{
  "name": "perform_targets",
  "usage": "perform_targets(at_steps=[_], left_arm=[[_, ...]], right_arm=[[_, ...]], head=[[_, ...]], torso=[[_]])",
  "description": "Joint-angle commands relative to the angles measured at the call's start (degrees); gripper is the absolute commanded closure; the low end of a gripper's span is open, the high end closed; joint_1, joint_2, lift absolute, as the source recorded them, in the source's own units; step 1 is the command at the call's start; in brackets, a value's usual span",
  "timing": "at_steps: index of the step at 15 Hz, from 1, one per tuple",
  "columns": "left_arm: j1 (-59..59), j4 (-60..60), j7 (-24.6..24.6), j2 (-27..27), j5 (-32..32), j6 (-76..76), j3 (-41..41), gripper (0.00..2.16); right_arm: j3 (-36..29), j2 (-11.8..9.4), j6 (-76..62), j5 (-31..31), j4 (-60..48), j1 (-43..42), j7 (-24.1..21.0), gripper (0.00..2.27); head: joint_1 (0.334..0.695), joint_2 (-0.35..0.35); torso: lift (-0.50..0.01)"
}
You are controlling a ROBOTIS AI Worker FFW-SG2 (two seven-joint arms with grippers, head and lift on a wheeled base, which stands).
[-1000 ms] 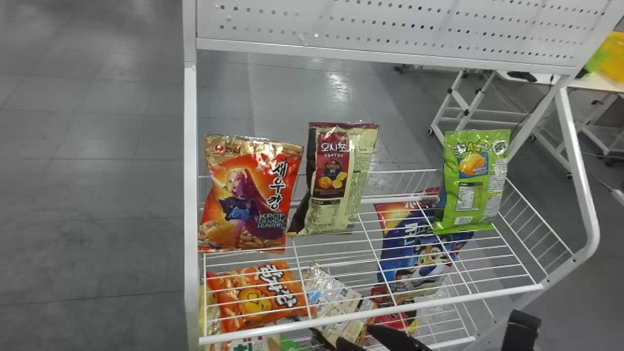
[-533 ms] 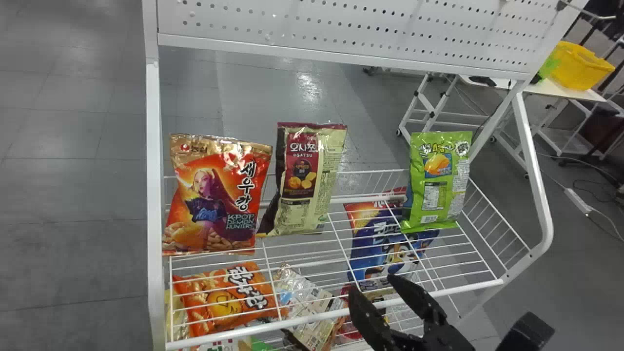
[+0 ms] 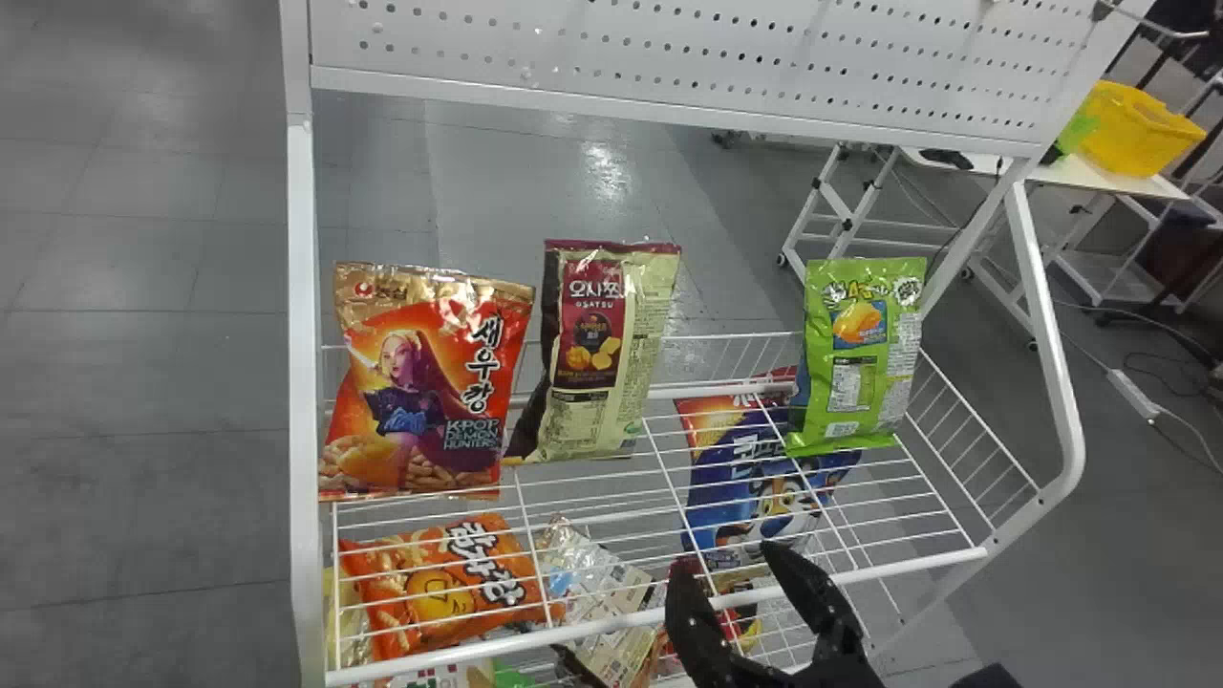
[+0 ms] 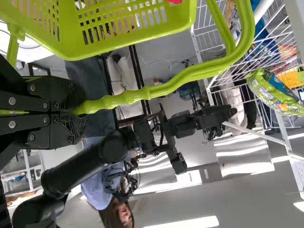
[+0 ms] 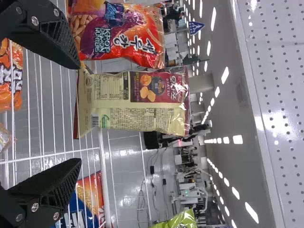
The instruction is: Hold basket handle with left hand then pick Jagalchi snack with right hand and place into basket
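Note:
In the head view my right gripper (image 3: 724, 566) stands open at the front edge of the upper wire shelf. A green snack bag (image 3: 855, 355) stands upright at that shelf's right, an Osatsu bag (image 3: 600, 354) in the middle and an orange-red bag (image 3: 420, 392) at the left. Seen in the right wrist view, my right gripper (image 5: 80, 114) has its fingers apart, the Osatsu bag (image 5: 137, 102) standing beyond them with nothing gripped. In the left wrist view my left gripper (image 4: 78, 112) is shut on the handle (image 4: 190, 78) of the green basket (image 4: 142, 40).
Below the wire shelf (image 3: 764, 597) lie an orange bag (image 3: 444, 585), a blue bag (image 3: 755, 487) and a pale pack (image 3: 607, 612). A white perforated panel (image 3: 669, 57) rises above. The rack's white post (image 3: 301, 382) bounds its left side.
The head view's scene has shifted left. My right gripper has come up from the bottom edge to the shelf front, with only a small shift in the last half second.

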Motion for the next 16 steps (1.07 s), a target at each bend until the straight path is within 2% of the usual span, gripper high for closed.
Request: perform_targets(at_steps=[1, 16], left_arm=[[-0.02, 0.0, -0.57, 0.0, -0.17, 0.0, -0.23, 2.15], [-0.38, 0.53, -0.57, -0.18, 0.1, 0.0, -0.23, 2.15]], right_arm=[[1.2, 0.05, -0.09, 1.3, 0.08, -0.77, -0.07, 0.13], [3.05, 0.05, 0.09, 3.93, 1.75, -2.17, -0.68, 0.13]], head=[[0.695, -0.35], [0.695, -0.35]], torso=[[-0.008], [-0.008]])
